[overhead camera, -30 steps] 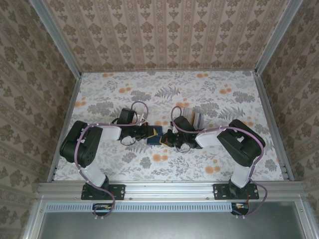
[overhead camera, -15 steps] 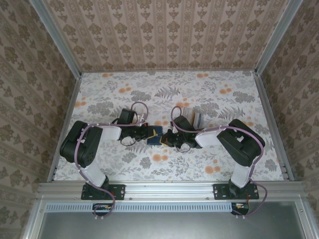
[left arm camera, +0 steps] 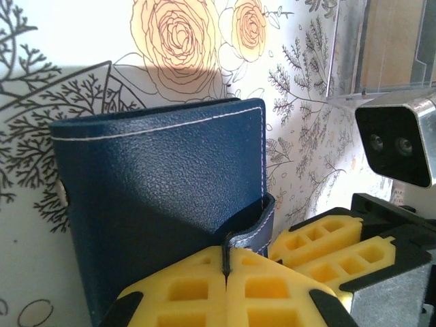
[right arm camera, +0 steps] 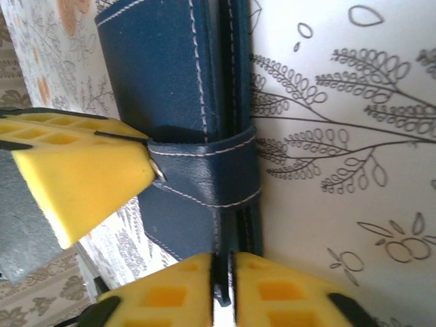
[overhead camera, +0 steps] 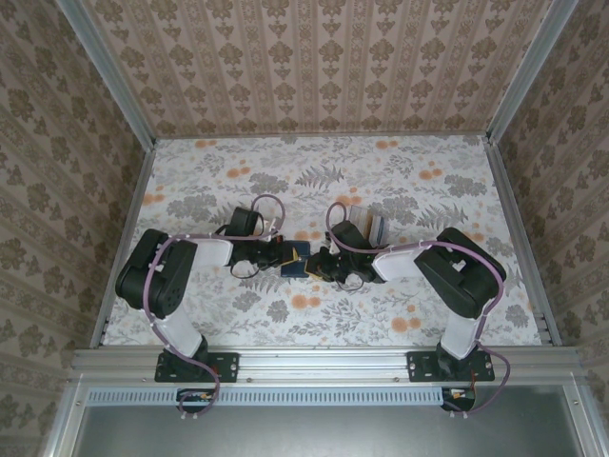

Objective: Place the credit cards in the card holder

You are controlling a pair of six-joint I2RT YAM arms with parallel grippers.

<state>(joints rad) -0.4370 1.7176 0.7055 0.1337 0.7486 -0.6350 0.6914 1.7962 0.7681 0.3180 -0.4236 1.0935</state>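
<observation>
Tightly clenched, the left gripper [left arm camera: 225, 289] pinches the closing strap of the card holder [left arm camera: 157, 184] between its yellow pads. Facing it, the right gripper [right arm camera: 223, 289] has its pads around the holder's thin edge and is opening them. The card holder is between the two grippers near the middle of the floral worktop [right arm camera: 340, 102]; whether it rests on the surface or is lifted cannot be told.

It probably handles as a light, supple thing. The covers would flex and the strap is floppy, so the firmer edge is the steadier hold while the strap is tugged. Its pebbled skin should resist slipping.

It is dark navy with pale stitching, folded shut, the strap wrapped round it and a small metal stud at the strap's tip. A clear rack [left arm camera: 354, 48] stands beyond it.
</observation>
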